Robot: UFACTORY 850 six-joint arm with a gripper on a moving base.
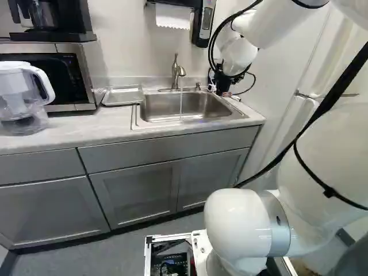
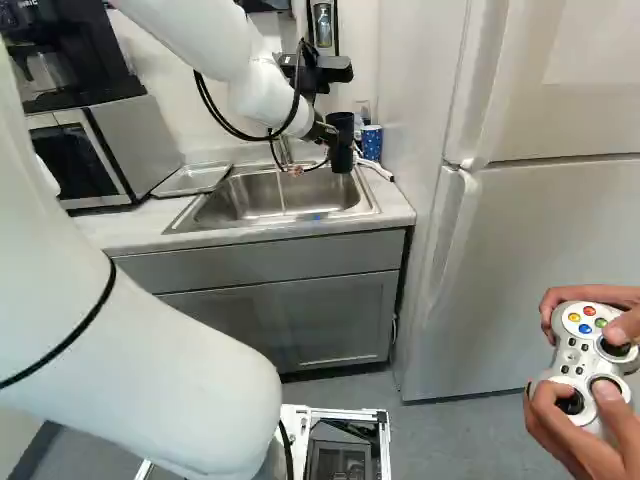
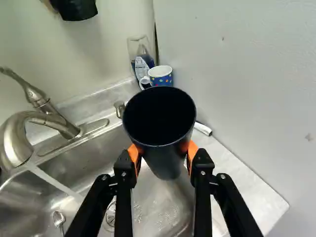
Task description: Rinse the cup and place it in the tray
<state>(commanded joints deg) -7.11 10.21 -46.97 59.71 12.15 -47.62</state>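
At the upper middle of the right base view, the black gripper [image 2: 331, 138] is clamped on a black cup [image 2: 342, 156], its orange pads [image 3: 193, 151] against opposite sides. The cup is above the right part of the steel sink [image 2: 240, 200]. Water [image 1: 180, 104] runs from the faucet [image 1: 176, 73]. In the upper left of the left base view, the metal tray [image 1: 122, 96] lies on the counter [image 1: 75, 127], beside the sink.

The white arm [image 1: 236, 221] has glossy, rounded segments and, at a near joint, a silver-grey metal band [image 1: 276, 225] bearing a small dark mark. A thick black cable [image 1: 329, 102] and a thin black strap [image 1: 348, 200] show near right. Farther off, the black two-fingered gripper [image 2: 337, 146] has orange pads [image 3: 134, 154] and small silver screws [image 3: 104, 177].
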